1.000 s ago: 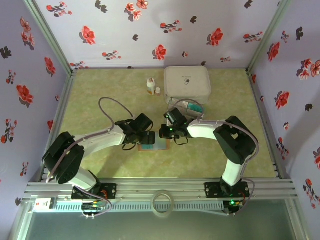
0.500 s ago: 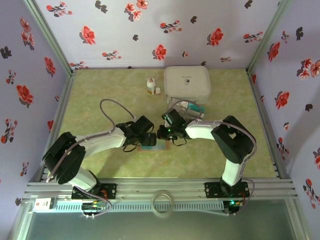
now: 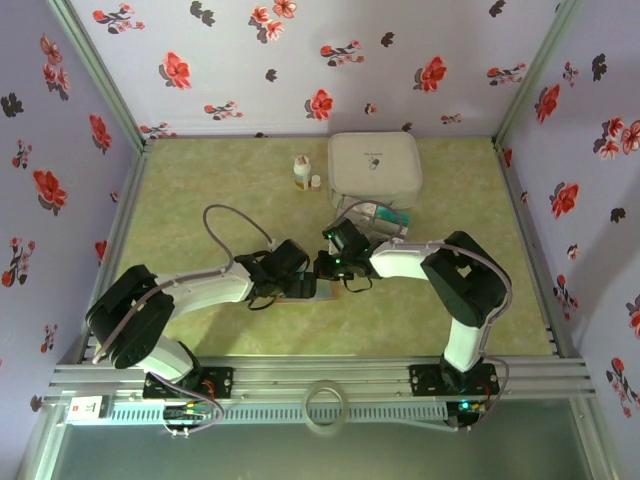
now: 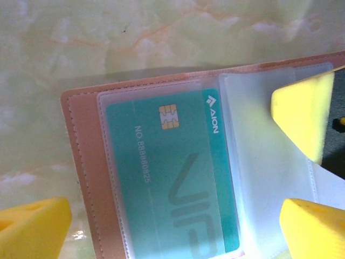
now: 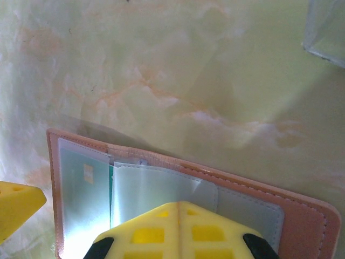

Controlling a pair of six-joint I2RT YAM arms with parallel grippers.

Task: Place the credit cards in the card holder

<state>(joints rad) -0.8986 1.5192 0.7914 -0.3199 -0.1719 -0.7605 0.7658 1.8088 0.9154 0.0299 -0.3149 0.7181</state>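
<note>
nearest the bases, at the middle of the green marbled tabletop [image 3: 200, 180]: card holder [image 4: 86, 178], lying open and flat, brown stitched border around clear plastic pockets facing upward. in one pocket, seen from the left wrist: teal card [image 4: 172, 178] with gold chip and pale lettering, seated inside its sleeve. left tool [image 4: 172, 232] released, yellow fingers [image 4: 32, 226] spread wide to either side of that pocket, grasping nothing; contact with the holder not determinable. right tool [image 5: 178, 229] clenched, yellow tips pressed together with nothing between them, set over a loose clear sleeve [image 5: 156, 189] near the holder's fold; touching or just above, not determinable. from above, both tools meeting tip to tip over the holder. farther back, just right of centre: small clear plastic container of credit cards [image 3: 380, 213], white and teal, just in front of a large white rounded-square box [image 3: 374, 167]. left of the box, toward the back wall: two small white bottles [image 3: 301, 172], upright, the smaller just beside the taller.
</note>
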